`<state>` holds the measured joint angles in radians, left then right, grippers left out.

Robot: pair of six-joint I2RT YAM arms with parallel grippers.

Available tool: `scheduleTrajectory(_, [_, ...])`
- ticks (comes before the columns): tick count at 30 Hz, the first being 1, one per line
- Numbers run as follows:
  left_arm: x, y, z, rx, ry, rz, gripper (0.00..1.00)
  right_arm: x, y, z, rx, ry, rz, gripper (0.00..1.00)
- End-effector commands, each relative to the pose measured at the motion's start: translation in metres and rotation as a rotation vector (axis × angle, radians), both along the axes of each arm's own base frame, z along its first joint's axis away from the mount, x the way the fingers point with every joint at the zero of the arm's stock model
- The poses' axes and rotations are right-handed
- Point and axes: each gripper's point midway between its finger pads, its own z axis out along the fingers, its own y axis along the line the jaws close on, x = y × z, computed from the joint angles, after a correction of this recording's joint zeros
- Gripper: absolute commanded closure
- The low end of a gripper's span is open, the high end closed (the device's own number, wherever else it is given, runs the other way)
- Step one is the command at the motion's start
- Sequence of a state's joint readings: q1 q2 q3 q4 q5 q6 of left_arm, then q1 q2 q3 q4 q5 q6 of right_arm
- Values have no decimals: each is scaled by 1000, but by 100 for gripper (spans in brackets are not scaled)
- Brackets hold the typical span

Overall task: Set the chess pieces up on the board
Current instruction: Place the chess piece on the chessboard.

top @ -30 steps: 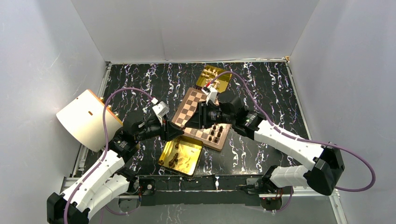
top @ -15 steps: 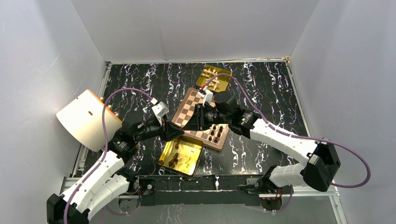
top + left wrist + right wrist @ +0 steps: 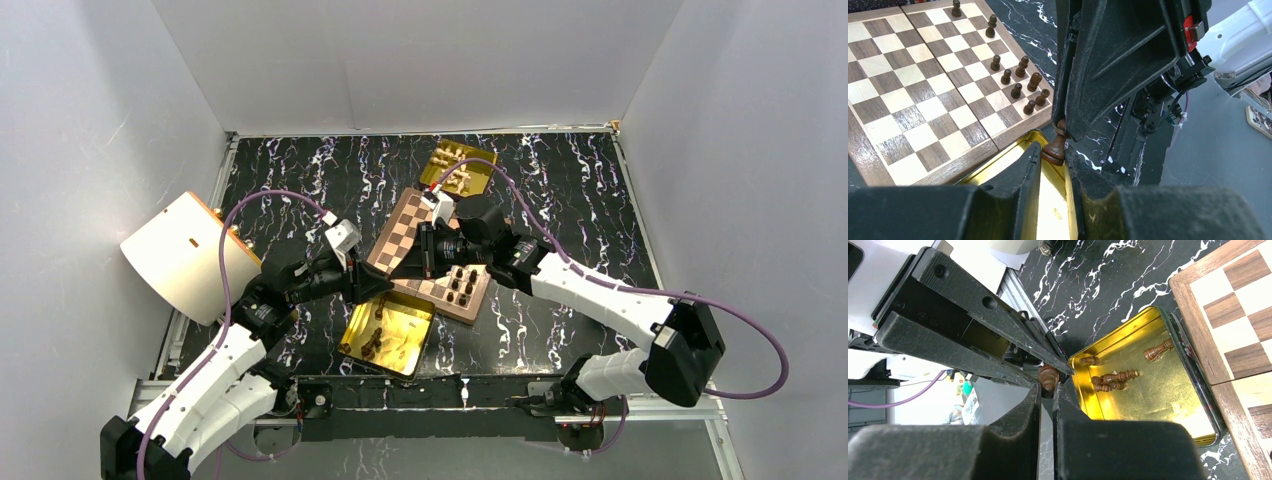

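**One piece, two pincers**

The dark piece (image 3: pixel 1055 145) hangs over the tray (image 3: pixel 1158 405) rim, beside the board (image 3: pixel 908 100). The left pincer (image 3: pixel 1053 154) clamps its base, the right pincer (image 3: pixel 1047 388) pinches its top; its long axis runs between them, so the left should release first

Near tray (image 3: pixel 408 340): shiny gold; you'll find it by the table's front edge.
Far tray (image 3: pixel 432 172): gold too, toward the back wall, well apart from the first.
Table (image 3: pixel 580 190): black, white-veined marble look.
Left edge: you'll see a white rounded shade (image 3: pixel 185 255), orange-rimmed.
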<state>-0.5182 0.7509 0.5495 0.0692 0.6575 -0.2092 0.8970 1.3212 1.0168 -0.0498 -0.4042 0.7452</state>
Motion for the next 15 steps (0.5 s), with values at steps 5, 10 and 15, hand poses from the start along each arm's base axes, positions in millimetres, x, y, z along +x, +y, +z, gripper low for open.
scheduleTrajectory(5, [11, 6, 5, 5, -28, 75, 44, 17, -2, 12, -5, -109, -53, 93])
scheduleTrajectory(10, [16, 13, -3, 49, -15, 121, 9, 44, -32, 2, -141, -178, -196, 93])
scheduleTrajectory(15, [25, 27, -13, 118, -6, 208, 9, 76, -67, -12, -301, -234, -316, 93])
